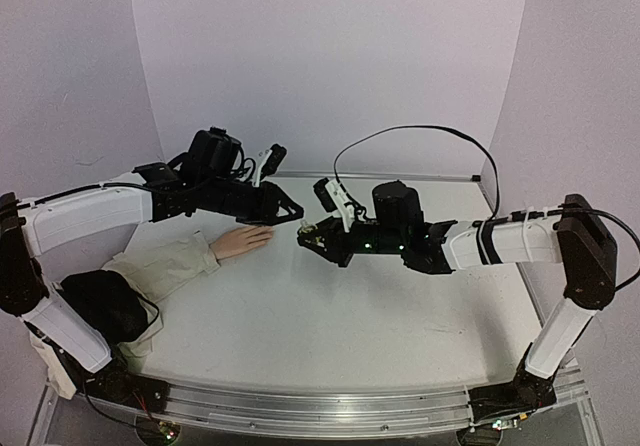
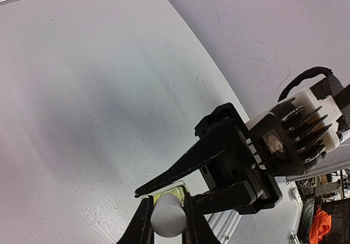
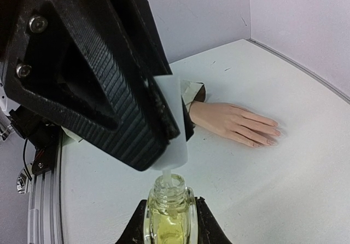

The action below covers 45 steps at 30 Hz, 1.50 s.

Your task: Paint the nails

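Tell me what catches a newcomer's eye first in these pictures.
At the centre, the right pincer grips a small yellowish-green bottle, while the left pincer holds a white cap just above its open neck. To their left, a pale mannequin hand in a beige sleeve lies palm down on the white table, its nails clear of both pincers.

White table enclosed by pale lilac walls; near edge bounded by metal rail; light seemingly diffused.
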Each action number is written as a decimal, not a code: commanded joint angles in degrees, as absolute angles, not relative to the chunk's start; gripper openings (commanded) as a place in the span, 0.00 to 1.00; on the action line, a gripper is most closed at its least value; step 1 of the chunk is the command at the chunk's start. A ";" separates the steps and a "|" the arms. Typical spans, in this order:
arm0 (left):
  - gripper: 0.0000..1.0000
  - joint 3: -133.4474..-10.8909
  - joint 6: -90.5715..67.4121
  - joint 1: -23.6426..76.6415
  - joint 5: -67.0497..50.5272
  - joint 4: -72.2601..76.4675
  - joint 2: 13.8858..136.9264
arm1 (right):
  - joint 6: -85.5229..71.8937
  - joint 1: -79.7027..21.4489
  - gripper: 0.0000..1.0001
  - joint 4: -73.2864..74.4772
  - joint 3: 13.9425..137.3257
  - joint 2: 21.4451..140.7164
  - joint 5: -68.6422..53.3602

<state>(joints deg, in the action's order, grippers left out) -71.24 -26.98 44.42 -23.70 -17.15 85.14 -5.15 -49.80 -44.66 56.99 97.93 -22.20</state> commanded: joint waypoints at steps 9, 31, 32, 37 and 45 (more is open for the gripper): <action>0.00 -74.46 -25.40 43.95 -21.07 -17.31 81.43 | -5.37 -49.78 0.00 -48.62 57.39 97.09 -22.97; 0.00 -75.17 -24.87 43.68 -20.98 -17.29 81.21 | -5.14 -49.76 0.00 -49.82 55.77 95.98 -21.84; 0.00 -75.22 -24.87 43.68 -21.05 -17.38 81.22 | -5.18 -49.79 0.00 -49.94 55.61 95.90 -21.68; 0.00 -75.19 -24.79 43.51 -20.96 -17.49 80.93 | -5.19 -49.77 0.00 -51.28 54.40 95.17 -20.59; 0.00 -75.34 -24.76 41.83 -22.63 -18.01 81.77 | -5.19 -49.34 0.00 -53.24 49.74 90.36 -16.60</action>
